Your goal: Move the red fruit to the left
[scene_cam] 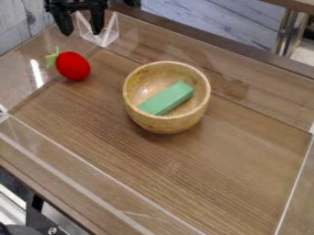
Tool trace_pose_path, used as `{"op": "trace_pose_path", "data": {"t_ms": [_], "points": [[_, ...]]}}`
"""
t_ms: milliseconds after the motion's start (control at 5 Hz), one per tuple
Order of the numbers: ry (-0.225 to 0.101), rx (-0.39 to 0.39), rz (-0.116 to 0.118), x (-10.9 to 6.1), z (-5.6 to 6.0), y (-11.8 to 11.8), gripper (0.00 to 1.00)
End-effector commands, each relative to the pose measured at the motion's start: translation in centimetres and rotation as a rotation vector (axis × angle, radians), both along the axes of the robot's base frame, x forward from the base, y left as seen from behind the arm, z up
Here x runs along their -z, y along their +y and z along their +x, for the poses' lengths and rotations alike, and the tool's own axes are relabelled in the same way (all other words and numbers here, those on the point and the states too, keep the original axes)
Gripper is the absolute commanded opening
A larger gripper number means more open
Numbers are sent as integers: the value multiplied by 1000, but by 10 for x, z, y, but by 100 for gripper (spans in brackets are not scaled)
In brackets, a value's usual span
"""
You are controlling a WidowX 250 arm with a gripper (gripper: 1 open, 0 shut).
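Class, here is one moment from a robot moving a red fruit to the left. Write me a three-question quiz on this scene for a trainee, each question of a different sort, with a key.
1. True or false: the gripper is clamped on the red fruit.
2. Multiple choice: what lies inside the wooden bowl? A) the red fruit B) a green block C) nothing
3. Short answer: on which side of the bowl, as the picture shows it, does the red fruit lie, and what does it rest on?

Key
1. False: the jaws are open and above the fruit, apart from it.
2. B
3. To the left of the bowl, on the wooden table.
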State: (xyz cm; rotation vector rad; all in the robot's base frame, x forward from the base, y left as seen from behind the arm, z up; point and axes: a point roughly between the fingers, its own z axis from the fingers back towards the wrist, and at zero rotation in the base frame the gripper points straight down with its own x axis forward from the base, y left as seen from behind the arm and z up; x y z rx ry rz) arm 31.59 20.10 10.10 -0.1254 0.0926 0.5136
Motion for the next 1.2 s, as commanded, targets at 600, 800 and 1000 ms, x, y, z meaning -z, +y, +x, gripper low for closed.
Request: {"op": "trace_pose_path", "data": {"t_ms": [600,800,1000], "points": [[-45,-180,66,-14,10,14,100],[-42,-217,73,-5,11,14,100],[-49,-263,72,-3,23,12,100]]}}
